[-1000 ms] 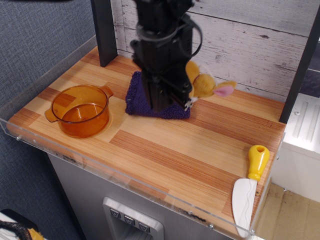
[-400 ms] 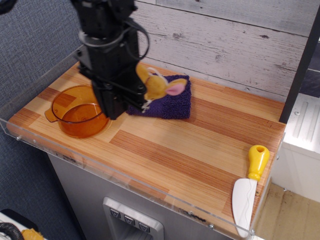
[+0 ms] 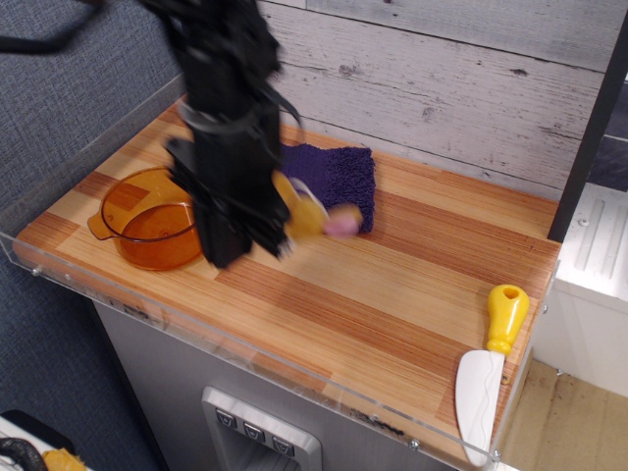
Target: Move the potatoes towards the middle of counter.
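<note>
The plush toy, a mustard-yellow animal with a pink-lined ear, hangs blurred in my black gripper (image 3: pixel 257 232), which is shut on it. It sits just above the wood-plank counter (image 3: pixel 392 294), at the front edge of the purple towel (image 3: pixel 334 177). The gripper's fingertips are hidden behind its own dark body, which is blurred by motion.
An orange transparent pot (image 3: pixel 147 218) stands at the counter's left, right beside my gripper. A white knife with a yellow handle (image 3: pixel 491 363) lies at the front right corner. A clear acrylic rim (image 3: pixel 196 343) runs along the counter's front and left edges.
My gripper has carried the plush toy from above the towel's right side leftward, then forward and down toward the counter in front of the towel. Pot and knife have not moved.
</note>
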Motion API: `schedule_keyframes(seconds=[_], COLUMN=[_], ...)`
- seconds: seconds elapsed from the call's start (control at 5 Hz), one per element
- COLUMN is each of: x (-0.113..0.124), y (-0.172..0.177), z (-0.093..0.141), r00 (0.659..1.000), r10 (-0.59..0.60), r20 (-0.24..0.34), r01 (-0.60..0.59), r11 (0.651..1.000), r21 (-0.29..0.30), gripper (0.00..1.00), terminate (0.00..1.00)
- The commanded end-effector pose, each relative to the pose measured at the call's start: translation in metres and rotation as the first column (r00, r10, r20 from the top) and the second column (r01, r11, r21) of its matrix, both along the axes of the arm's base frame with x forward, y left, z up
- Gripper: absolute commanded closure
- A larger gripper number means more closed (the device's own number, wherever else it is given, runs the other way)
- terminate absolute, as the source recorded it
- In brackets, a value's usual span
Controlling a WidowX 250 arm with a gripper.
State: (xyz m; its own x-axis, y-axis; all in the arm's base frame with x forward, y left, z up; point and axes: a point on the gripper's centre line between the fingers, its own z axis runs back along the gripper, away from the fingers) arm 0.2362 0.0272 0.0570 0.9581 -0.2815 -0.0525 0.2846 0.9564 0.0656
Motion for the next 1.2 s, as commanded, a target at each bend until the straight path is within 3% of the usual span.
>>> schedule_keyframes(seconds=[0.0,0.2,0.4,1.0], x=[0.022,0.018,0.014,0.006], y=[-0.029,-0.027,-0.02,-0.012], z=[-0.018,-0.011,-0.01,-0.009], r00=[0.998,0.999,0.999,0.998], r10=[-0.043,-0.013,0.013,0.027], r20=[-0.044,-0.047,-0.046,-0.051], r01=[0.043,0.014,-0.012,-0.025], r11=[0.999,1.0,1.0,0.999], r21=[0.004,0.018,0.026,0.032], gripper=[1.0,1.0,0.0,0.0], terminate=[0.0,0.0,0.0,0.0])
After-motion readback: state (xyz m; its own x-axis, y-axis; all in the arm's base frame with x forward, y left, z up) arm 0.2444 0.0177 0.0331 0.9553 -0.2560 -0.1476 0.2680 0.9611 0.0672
